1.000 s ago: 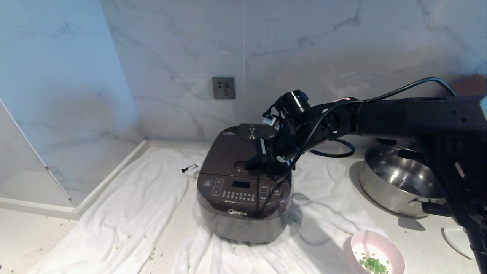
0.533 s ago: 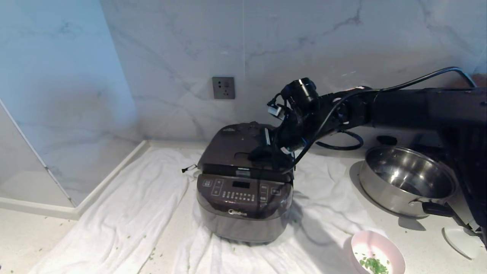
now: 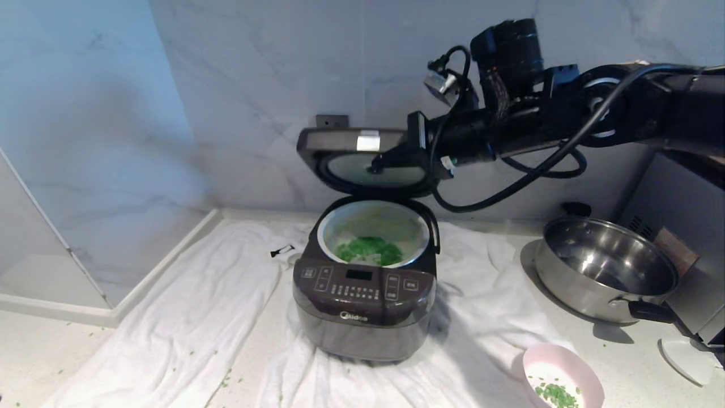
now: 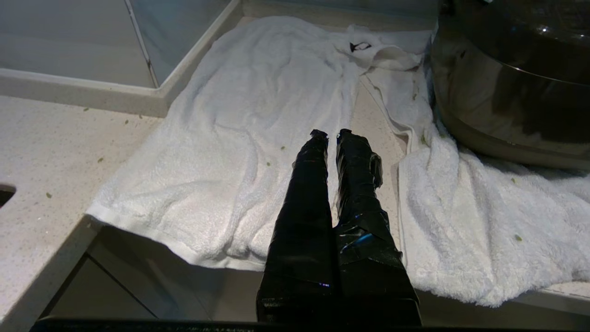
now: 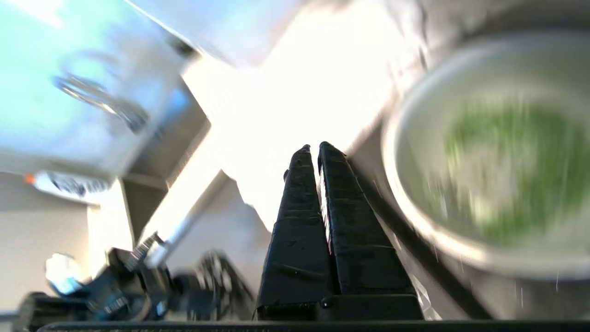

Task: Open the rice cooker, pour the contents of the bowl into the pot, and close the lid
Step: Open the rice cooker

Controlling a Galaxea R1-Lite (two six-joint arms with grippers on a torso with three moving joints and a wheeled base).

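The dark grey-brown rice cooker stands on a white towel with its lid swung up, the round silver plate of the underside facing forward. Inside it, the pale pot holds chopped green pieces. My right gripper is shut and empty, its tips in front of the raised lid's underside, above the pot. In the right wrist view the gripper shows beside the pot. The pink bowl sits at the front right with a few green bits inside. My left gripper hangs shut and empty over the counter's front edge, beside the cooker.
A shiny steel pan with black handles sits right of the cooker. The white towel covers the counter around it. A wall socket peeks out behind the lid. A small black clip lies left of the cooker.
The lid went from shut to a crack open, then swung most of the way up. My right arm rose with it, and the pot with its green contents came into view.
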